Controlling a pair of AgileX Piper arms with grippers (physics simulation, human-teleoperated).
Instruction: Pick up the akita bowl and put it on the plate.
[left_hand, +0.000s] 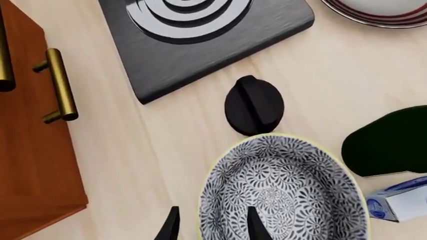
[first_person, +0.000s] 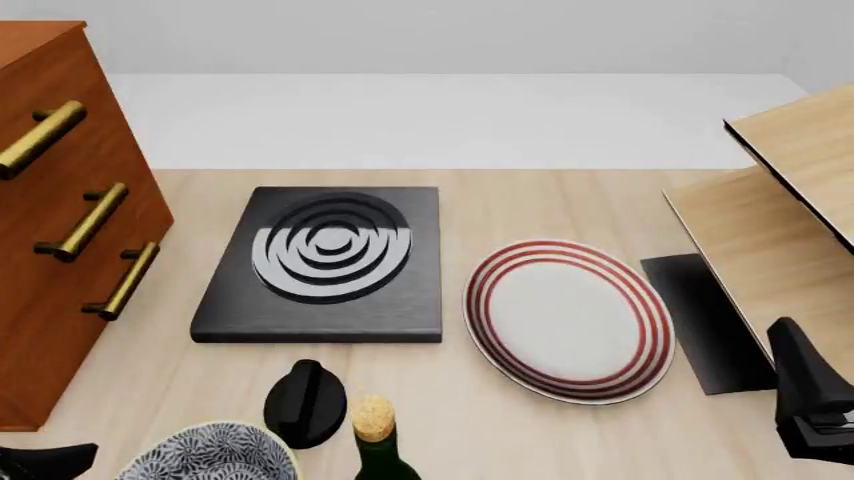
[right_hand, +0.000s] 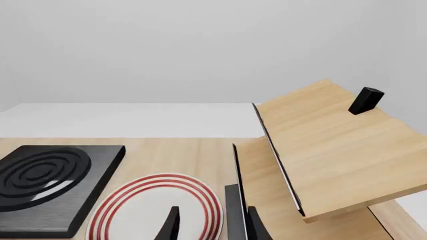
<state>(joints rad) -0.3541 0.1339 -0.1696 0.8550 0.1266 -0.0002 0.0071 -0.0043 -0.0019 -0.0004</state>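
The akita bowl (left_hand: 280, 195), deep with a dense black-and-white floral pattern and a pale rim, shows at the near left edge of the front view (first_person: 214, 455). My left gripper (left_hand: 213, 227) is open and straddles the bowl's rim, one finger (left_hand: 172, 225) outside and one finger (left_hand: 257, 227) inside, neither touching it. The plate (first_person: 567, 320), white with red rings, lies right of centre, apart from the bowl; it also shows in both wrist views (left_hand: 380, 12) (right_hand: 157, 210). My right gripper (right_hand: 213, 227) is open to the right of the plate with nothing between its fingers.
A black slab with grey-white rings (first_person: 327, 265) lies left of the plate. A black knob (first_person: 307, 400) sits just beyond the bowl. A corked dark bottle (first_person: 378, 440) and a blue-white carton (left_hand: 400, 200) stand right of the bowl. Wooden drawers (first_person: 67, 200) stand left, a wooden rack (first_person: 787, 220) right.
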